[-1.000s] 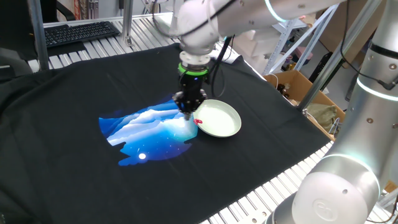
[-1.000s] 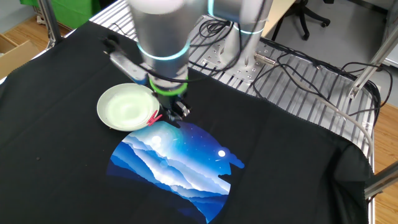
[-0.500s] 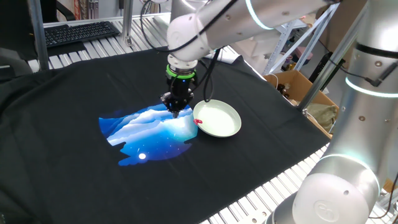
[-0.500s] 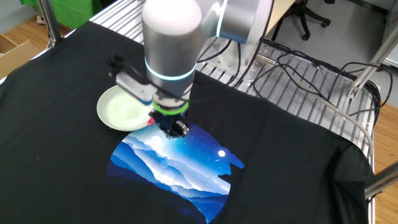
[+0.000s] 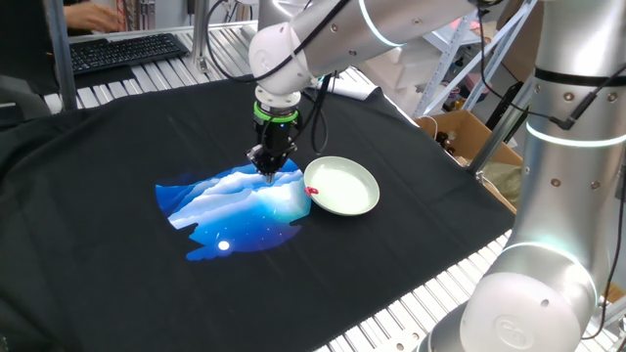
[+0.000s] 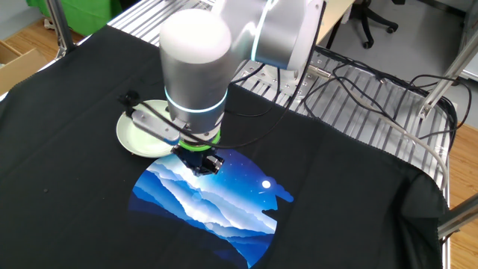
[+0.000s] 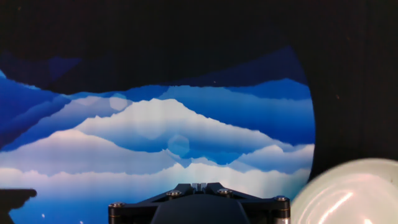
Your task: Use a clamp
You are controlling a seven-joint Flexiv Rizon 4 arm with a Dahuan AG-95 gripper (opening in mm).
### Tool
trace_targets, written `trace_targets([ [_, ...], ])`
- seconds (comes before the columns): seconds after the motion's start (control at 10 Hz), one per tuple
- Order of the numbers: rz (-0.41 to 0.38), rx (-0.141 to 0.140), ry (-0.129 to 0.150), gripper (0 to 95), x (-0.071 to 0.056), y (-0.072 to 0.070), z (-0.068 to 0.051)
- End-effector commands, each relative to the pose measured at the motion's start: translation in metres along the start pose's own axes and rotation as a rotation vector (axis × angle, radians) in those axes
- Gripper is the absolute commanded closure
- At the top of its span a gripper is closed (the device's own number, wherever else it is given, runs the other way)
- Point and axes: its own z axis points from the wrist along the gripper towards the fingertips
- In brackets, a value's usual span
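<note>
One fixed view is showing the clamp (image 5: 311, 191) sitting clipped on the rim of the pale green plate (image 5: 342, 186), on the side facing the blue mountain print (image 5: 235, 210); beside that plate the gripper (image 5: 270, 176) is pointing down over the print's edge, fingers pressed together, gripping nothing

A slatted metal table (image 5: 147, 80) carries a black printed cloth.
</note>
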Motion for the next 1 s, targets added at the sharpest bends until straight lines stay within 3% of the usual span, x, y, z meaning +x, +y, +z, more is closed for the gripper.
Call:
trace_targets([
  [0.1, -0.051, 0.006, -0.002, 95.0, -0.0018, -0.0002, 0.0038],
  [1.0, -0.047, 0.023, 0.008, 95.0, -0.0026, 0.0002, 0.0064],
])
